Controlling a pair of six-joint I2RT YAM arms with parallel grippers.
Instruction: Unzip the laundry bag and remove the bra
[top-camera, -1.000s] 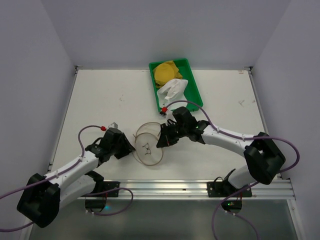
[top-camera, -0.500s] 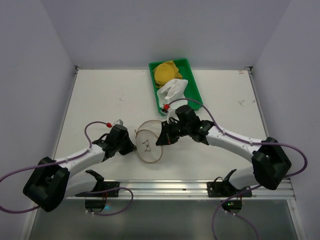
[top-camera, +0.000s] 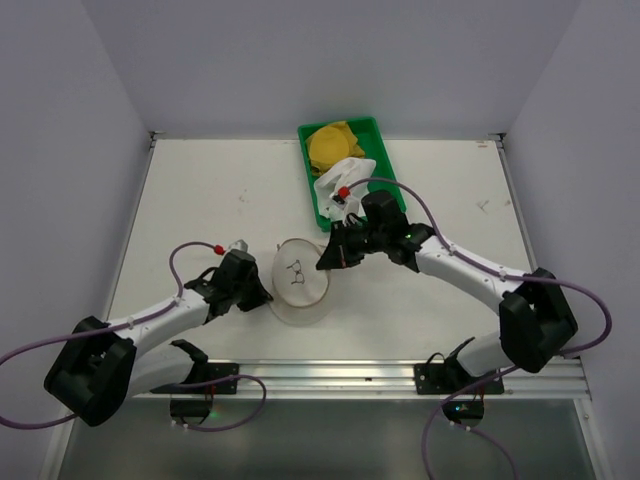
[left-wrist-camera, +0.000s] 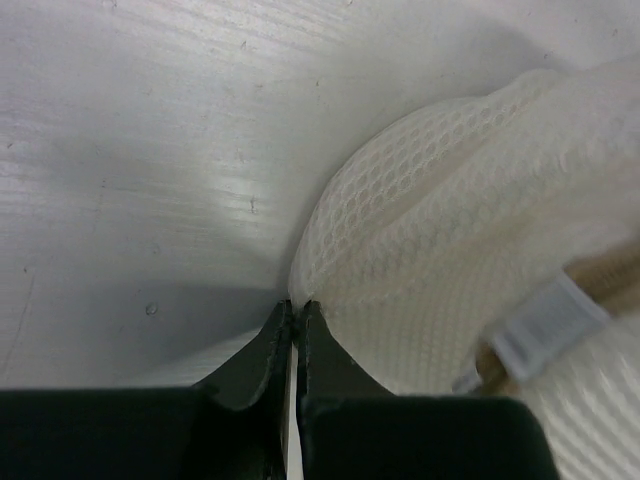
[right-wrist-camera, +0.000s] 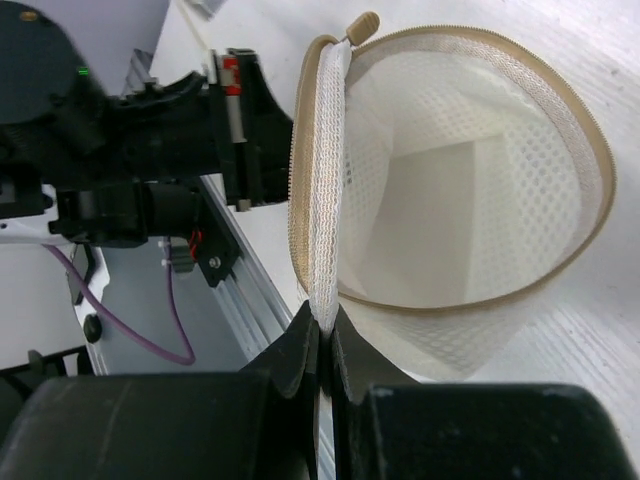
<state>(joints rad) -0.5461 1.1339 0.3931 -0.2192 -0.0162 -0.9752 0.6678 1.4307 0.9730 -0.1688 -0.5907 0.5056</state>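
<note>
Unzip looks done: the zipper (right-wrist-camera: 590, 150) lies open round the rim and the flap lid (top-camera: 296, 270) stands lifted off the laundry bag (top-camera: 300, 312). The bag sits near-centre on the table (top-camera: 200, 200), between the two grippers. The right gripper (right-wrist-camera: 322, 322) is clamped tight on the lid's edge. The left gripper (left-wrist-camera: 293, 308) is closed, pinching mesh at the bag's left side. The right wrist view into the bag shows only white mesh, no bra in sight. The far green tray (top-camera: 388, 178) holds a yellow item (top-camera: 332, 143) and a white cloth (top-camera: 343, 180) — possibly the bra, cannot tell. Likely left: confirm the bag is empty, release.
</note>
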